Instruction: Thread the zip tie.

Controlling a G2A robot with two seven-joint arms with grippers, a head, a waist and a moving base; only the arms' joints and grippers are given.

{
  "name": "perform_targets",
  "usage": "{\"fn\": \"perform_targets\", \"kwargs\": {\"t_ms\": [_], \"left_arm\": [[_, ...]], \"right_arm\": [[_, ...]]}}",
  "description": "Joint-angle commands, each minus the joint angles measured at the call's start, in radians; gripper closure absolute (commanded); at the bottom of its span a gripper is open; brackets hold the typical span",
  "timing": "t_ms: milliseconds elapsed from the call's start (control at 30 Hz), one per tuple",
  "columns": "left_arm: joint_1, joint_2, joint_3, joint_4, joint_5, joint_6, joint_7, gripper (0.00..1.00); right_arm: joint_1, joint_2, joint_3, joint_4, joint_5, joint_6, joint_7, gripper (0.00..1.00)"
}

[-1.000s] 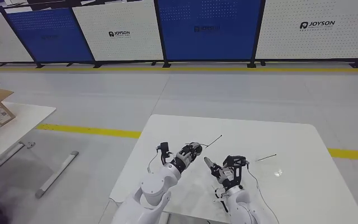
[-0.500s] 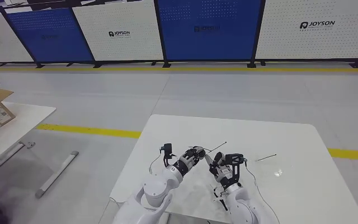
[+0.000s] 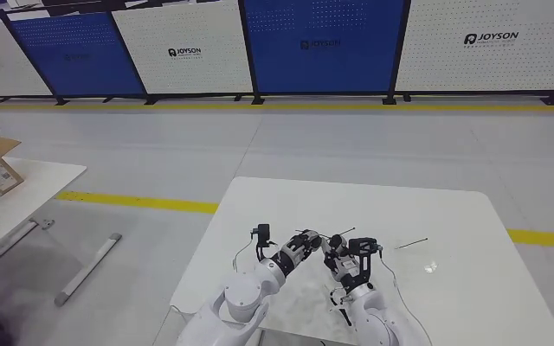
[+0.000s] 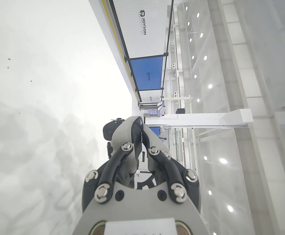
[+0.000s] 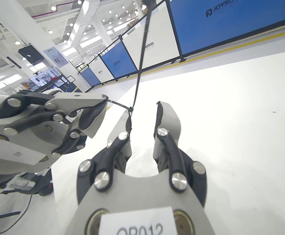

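Pinching zip tie [image 5: 138,73] end, L gripper [image 5: 104,99] is clamped tight. R gripper [image 5: 143,109] is partly open, empty, at its head, lower centre of top view. Risk: R closing off-target knocks head aside, tie twists.

I am in a big work hall, like a factory. At 12 o'clock blue walls [image 3: 325,43] and white walls [image 3: 182,48] stand in a row on a wide grey floor [image 3: 260,143]. A yellow line [image 3: 138,202] is painted on it. Round lights [image 5: 53,8] hang high up. I have a white table [image 3: 433,216], and another table [image 3: 35,186] stands at 9 o'clock.
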Motion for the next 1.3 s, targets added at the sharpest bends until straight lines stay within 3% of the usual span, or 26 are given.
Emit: {"fn": "perform_targets", "kwargs": {"t_ms": [0,500,567,600,633,1267], "left_arm": [[-0.001,0.001,0.001,0.000,0.002,0.000,-0.001,1.00],[0.000,0.004,0.002,0.002,0.004,-0.005,0.004,1.00],[0.000,0.005,0.002,0.005,0.005,-0.007,0.002,1.00],[0.000,0.005,0.002,0.007,0.005,-0.007,0.002,1.00],[-0.001,0.005,0.003,0.007,0.005,-0.007,0.002,1.00],[0.001,0.008,-0.003,-0.001,-0.024,-0.028,0.004,1.00]], "right_arm": [[0.002,0.000,-0.002,0.000,-0.002,0.000,0.002,0.74],[0.004,-0.002,-0.006,-0.002,0.000,-0.003,-0.008,0.75],[0.004,-0.002,-0.007,-0.001,0.000,-0.001,-0.009,0.83],[0.004,-0.003,-0.007,0.000,0.000,0.001,-0.009,0.95],[0.005,-0.003,-0.007,0.001,0.000,0.003,-0.009,1.00],[0.015,-0.007,-0.022,0.014,-0.016,0.016,-0.001,1.00]]}}
